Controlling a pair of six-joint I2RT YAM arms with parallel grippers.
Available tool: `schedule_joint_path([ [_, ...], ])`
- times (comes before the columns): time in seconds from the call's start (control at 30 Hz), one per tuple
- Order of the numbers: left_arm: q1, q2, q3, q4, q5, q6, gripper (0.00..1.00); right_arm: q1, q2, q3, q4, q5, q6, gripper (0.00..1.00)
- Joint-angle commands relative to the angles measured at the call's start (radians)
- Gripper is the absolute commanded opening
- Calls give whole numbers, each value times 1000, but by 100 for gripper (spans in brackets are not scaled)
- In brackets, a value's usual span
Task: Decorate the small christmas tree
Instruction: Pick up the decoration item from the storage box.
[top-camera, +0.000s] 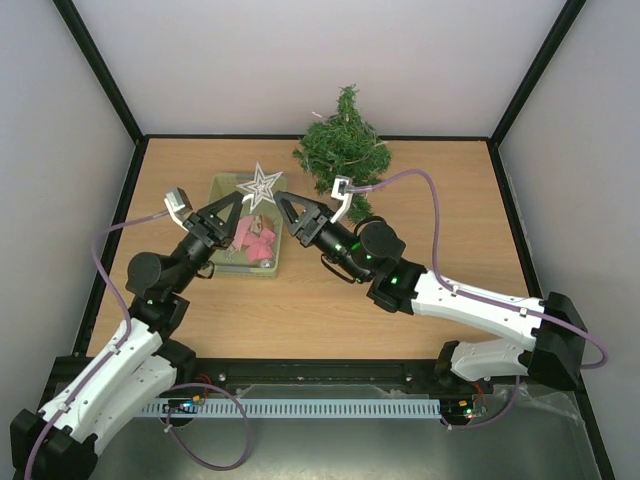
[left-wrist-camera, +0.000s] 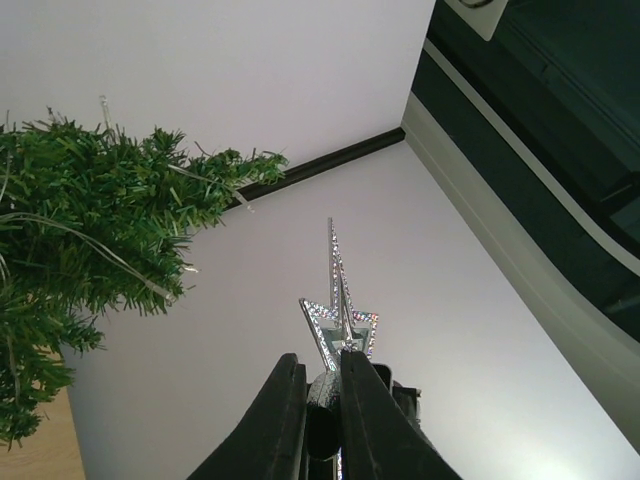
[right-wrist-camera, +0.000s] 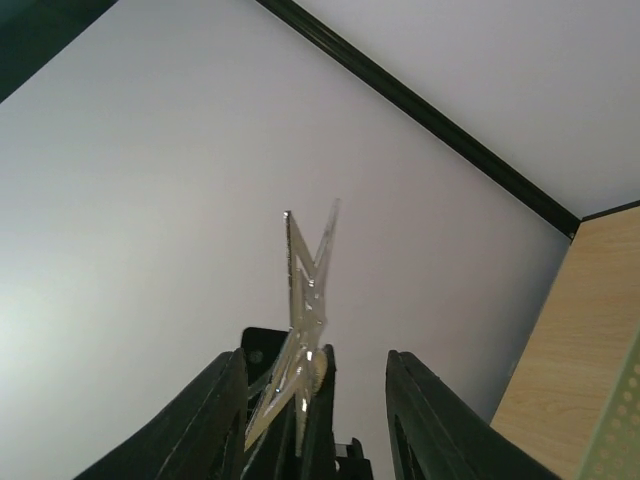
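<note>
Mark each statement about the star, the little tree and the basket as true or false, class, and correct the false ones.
1. The left hand is shut on the silver glittery star. True.
2. The star sits on top of the small bushy green Christmas tree. False: it is held over the pale green plastic basket, apart from the tree.
3. The right hand is open, with the star between its fingers. True.
4. The basket is empty. False: pink ornaments lie in it.
</note>
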Motion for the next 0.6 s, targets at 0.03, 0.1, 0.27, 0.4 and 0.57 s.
schedule_joint_path([
  [0.03, -23, -8, -13, 52, -12, 0, 3, 17, 28, 37, 19, -36, -31, 42],
  [0.1, -26, -9, -13, 47, -20, 3, 3, 21, 30, 38, 19, -35, -37, 43],
  [0.27, -41, -6, -13, 51, -33, 5, 3, 25, 34, 44, 17, -33, -48, 42],
  [0.4, -48, -12, -17, 50, -44, 4, 3, 31, 28, 42, 14, -28, -57, 47],
  [0.57, -48, -25, -18, 42, -63, 5, 3, 37, 14, 16, 29, 2, -60, 48],
])
